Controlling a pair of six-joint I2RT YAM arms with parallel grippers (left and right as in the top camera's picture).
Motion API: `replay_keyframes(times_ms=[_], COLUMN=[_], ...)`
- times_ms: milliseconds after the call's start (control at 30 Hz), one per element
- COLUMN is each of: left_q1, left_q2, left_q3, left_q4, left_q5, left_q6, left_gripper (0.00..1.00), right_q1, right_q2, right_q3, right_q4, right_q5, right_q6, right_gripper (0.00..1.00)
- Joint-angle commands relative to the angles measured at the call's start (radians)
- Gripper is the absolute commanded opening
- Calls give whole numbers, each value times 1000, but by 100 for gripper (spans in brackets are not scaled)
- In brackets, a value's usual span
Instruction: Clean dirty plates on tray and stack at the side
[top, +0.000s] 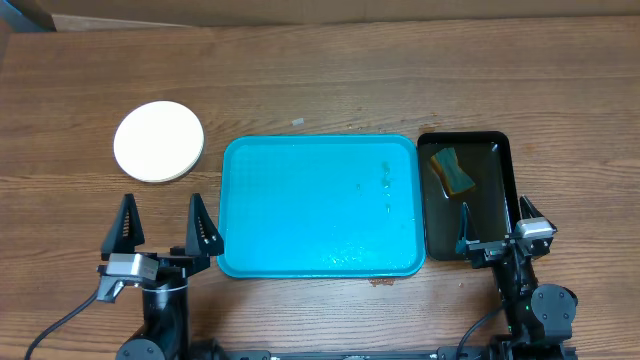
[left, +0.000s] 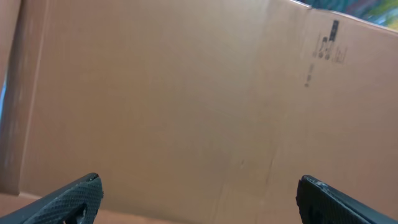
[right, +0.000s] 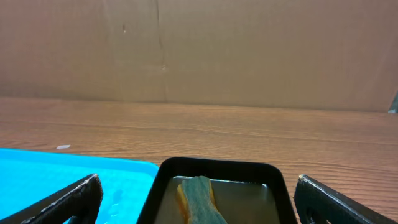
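At the far left of the table the plates sat as one round pile, a small gap away from the tray. Only the top plate showed, pale and free of smears, so we could not count how many lay under it. Just below the pile, the left gripper hung above bare wood with its fingers spread wide and nothing between them; its own camera saw only a cardboard wall.

In the middle, the tray held no plates at all. We saw a few small specks and a wet sheen on its right part.

To the right, touching or just beside the tray, the black tray held the sponge in its upper left corner. The right gripper hovered over that tray's near end, fingers wide apart and gripping nothing, with the sponge ahead of them.

We judged the task finished or very nearly so: plates off the tray and stacked, sponge put down, both arms free.
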Motion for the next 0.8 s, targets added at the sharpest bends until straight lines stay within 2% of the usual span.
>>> replay_keyframes(times_ms=[0,267,467,767], left_q1=[3,4,4,-8], left_q2=[-45,-44,-44,-44], left_q3=[-63,-151,-174,-174], left_q4=[5,8,-127,-361], left_q5=[-25,-21,-46,-44], left_q6=[-14,-29,-26,175], left_gripper=[100,100,100,100], right_q1=[4,4,4,4], right_q2=[-10,-10,-10,-10], right_q3=[-10,-10,-10,-10], right_q4=[4,4,4,4], right_q5=[9,9,9,9], right_q6=[6,7,7,7], right_gripper=[100,100,100,100])
